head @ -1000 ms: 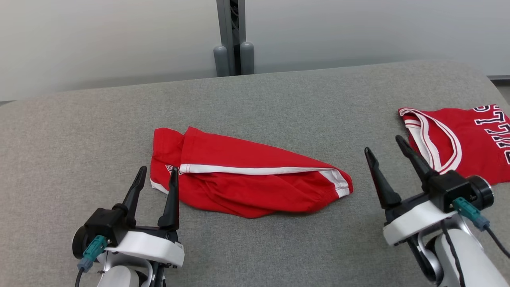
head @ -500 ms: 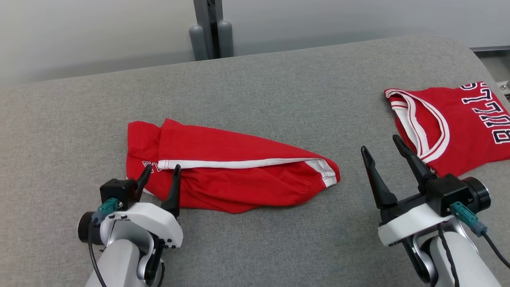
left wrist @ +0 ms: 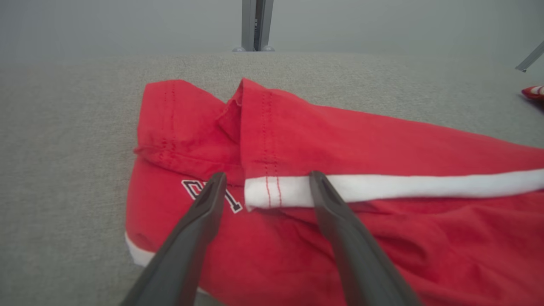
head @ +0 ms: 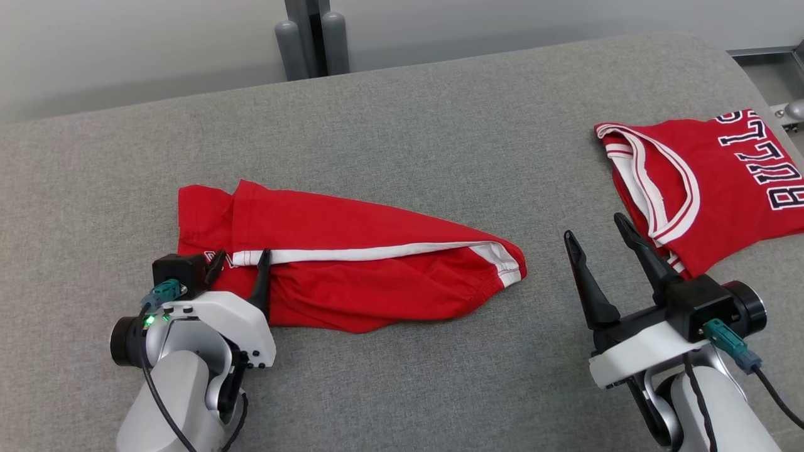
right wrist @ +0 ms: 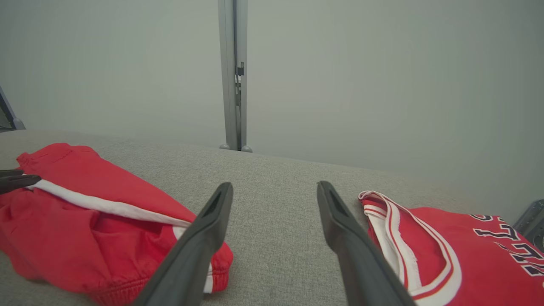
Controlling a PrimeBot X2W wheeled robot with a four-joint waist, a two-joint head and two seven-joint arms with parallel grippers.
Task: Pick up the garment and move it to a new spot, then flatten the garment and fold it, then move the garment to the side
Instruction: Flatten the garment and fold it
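Observation:
The garment (head: 377, 282) is a pair of red shorts with a white side stripe, lying crumpled in the middle of the grey padded surface. My left gripper (head: 240, 257) is open over the garment's left end, its fingers tipped down on either side of the end of the white stripe. In the left wrist view the left gripper (left wrist: 267, 176) straddles that stripe on the garment (left wrist: 340, 140), with nothing pinched. My right gripper (head: 593, 227) stands open to the right of the garment, apart from it and with nothing between its fingers. It shows the same way in the right wrist view, as the right gripper (right wrist: 274, 186) beside the garment (right wrist: 85, 221).
A red jersey (head: 722, 182) with white trim and dark lettering lies at the far right of the grey surface (head: 402, 125), close beside my right gripper. A grey post (head: 311, 37) stands behind the back edge. Metal framing (head: 779, 56) sits off the right corner.
The head camera has shifted, so the whole picture slid left and up. My left gripper has reached forward and tipped down over the garment's left end. The right gripper has hardly moved.

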